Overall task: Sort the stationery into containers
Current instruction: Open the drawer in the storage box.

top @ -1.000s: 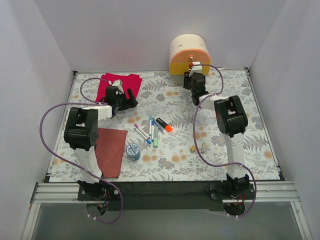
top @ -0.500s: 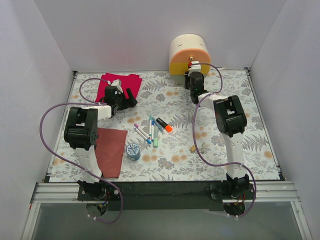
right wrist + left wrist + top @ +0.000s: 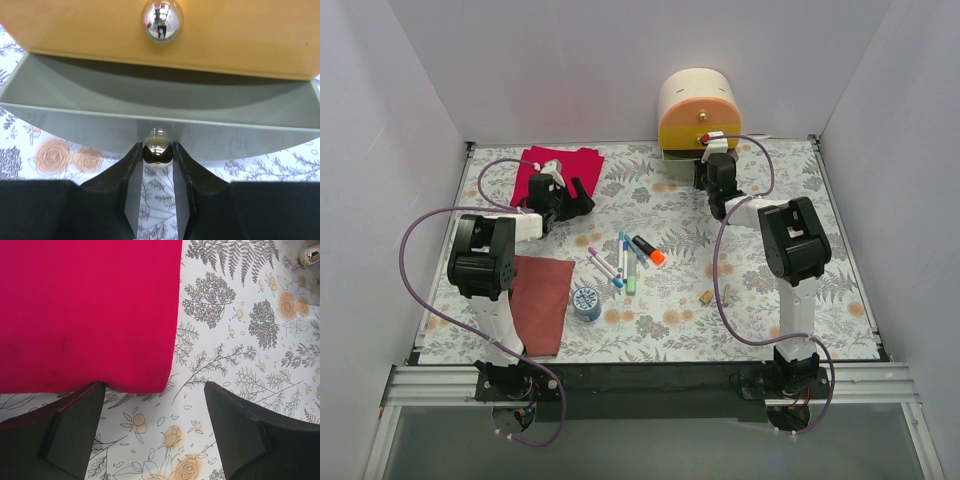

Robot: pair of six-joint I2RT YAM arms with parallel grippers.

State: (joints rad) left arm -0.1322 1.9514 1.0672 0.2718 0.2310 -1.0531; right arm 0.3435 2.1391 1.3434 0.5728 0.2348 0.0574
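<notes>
Right gripper [image 3: 158, 156] pinches olive drawer knob [image 3: 158, 148]; left gripper [image 3: 154, 396] wide open, holding nothing.
Olive green drawer [image 3: 85, 117] stands partly open under the shut yellow drawer [image 3: 75, 25], cream cabinet [image 3: 697, 105] at upper centre. Left fingers straddle the red cloth [image 3: 85, 310] edge, upper left. Pens [image 3: 622, 262], highlighter [image 3: 649, 250], tape roll [image 3: 586, 302] and tan blocks [image 3: 705, 297] lie mid-table, outside the drawers.

No lettering, label, brand, number or sign can be read on anything in these views
</notes>
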